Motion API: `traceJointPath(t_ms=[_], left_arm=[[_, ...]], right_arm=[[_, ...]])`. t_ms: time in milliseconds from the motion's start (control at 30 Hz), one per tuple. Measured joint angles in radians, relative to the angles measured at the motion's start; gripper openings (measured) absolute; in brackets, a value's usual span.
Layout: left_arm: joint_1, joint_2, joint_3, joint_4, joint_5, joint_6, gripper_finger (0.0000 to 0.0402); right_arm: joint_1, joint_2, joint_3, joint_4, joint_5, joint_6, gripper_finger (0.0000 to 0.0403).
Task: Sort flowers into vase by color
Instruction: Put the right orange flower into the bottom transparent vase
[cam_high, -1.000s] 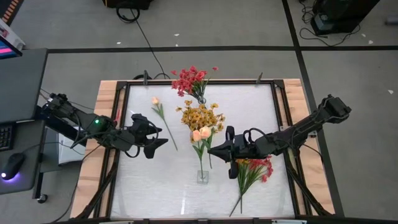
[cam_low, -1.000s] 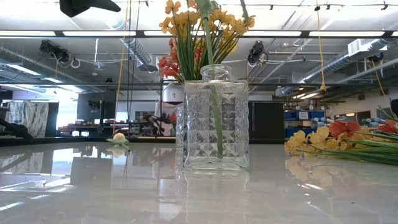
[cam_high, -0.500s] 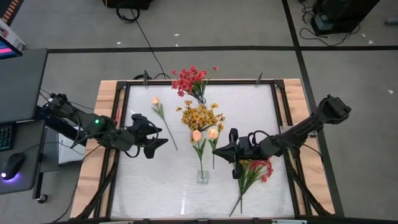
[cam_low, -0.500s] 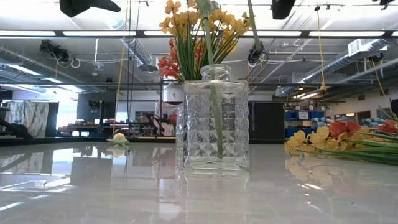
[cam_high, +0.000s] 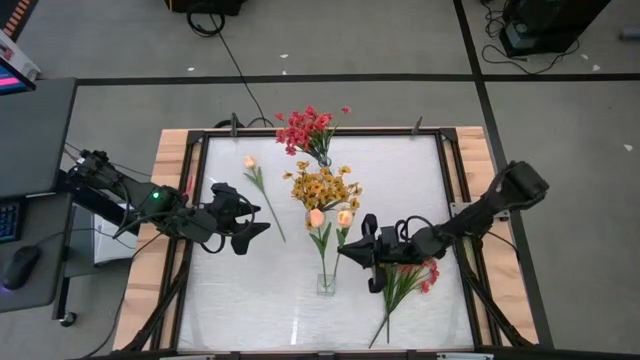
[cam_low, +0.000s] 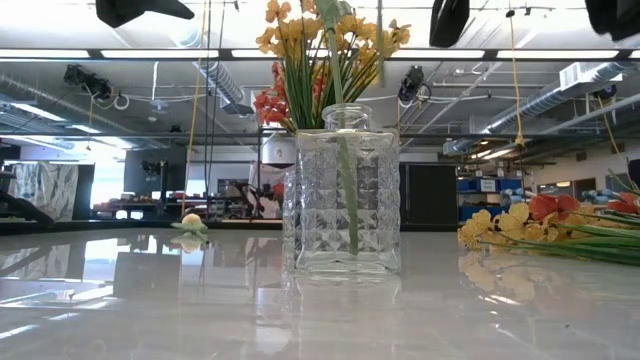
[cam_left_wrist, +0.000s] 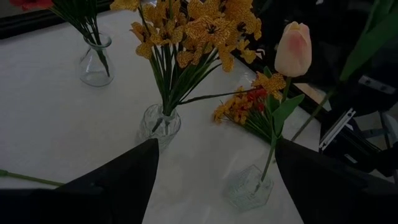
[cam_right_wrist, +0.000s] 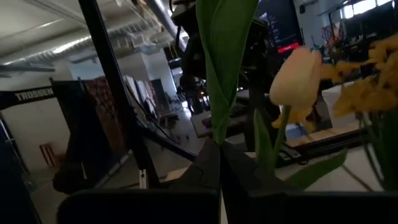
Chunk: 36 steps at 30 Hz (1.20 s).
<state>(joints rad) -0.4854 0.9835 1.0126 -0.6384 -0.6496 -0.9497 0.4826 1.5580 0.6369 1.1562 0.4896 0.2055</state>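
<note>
A peach tulip (cam_high: 345, 216) stands upright over the middle of the table, with my right gripper (cam_high: 343, 251) shut on its stem. Beside it a second peach tulip (cam_high: 316, 217) has its stem in the near glass vase (cam_high: 326, 284). Yellow flowers (cam_high: 322, 186) fill the middle vase (cam_left_wrist: 160, 122) and red flowers (cam_high: 303, 127) the far vase (cam_left_wrist: 95, 64). Another tulip (cam_high: 251, 163) lies flat at the table's left. A red and yellow bunch (cam_high: 408, 275) lies at the right. My left gripper (cam_high: 250, 222) hovers open left of the vases. My right gripper pinches the tulip's green stem (cam_right_wrist: 214, 130) between its two shut fingers, below a long leaf (cam_right_wrist: 219, 56). The fingers come roughly level from the table's right and lie across the stem. The stem rises upright from the hold; its lower end does not show.
The three vases stand in a line down the table's middle, close together. A dark frame (cam_high: 195, 200) runs around the white table top. Bare surface lies at the near left (cam_high: 250, 300).
My right gripper has sunk toward the table with the tulip. The held bud has drawn away from the vase's tulip, and its stem stands more upright.
</note>
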Motion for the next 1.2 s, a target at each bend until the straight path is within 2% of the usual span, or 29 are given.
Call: traceJointPath(t_ms=[233, 600, 1200], left_arm=[[0.000, 0.000, 0.000, 0.000, 0.000, 0.000, 0.0327], [0.000, 0.000, 0.000, 0.000, 0.000, 0.000, 0.0327], [0.000, 0.000, 0.000, 0.000, 0.000, 0.000, 0.0327]], right_arm=[[0.024, 0.127, 0.011, 0.190, 0.038, 0.010, 0.0009], [0.027, 0.160, 0.048, 0.148, 0.077, 0.002, 0.0009], [0.025, 0.159, 0.048, 0.095, 0.079, 0.003, 0.0009]])
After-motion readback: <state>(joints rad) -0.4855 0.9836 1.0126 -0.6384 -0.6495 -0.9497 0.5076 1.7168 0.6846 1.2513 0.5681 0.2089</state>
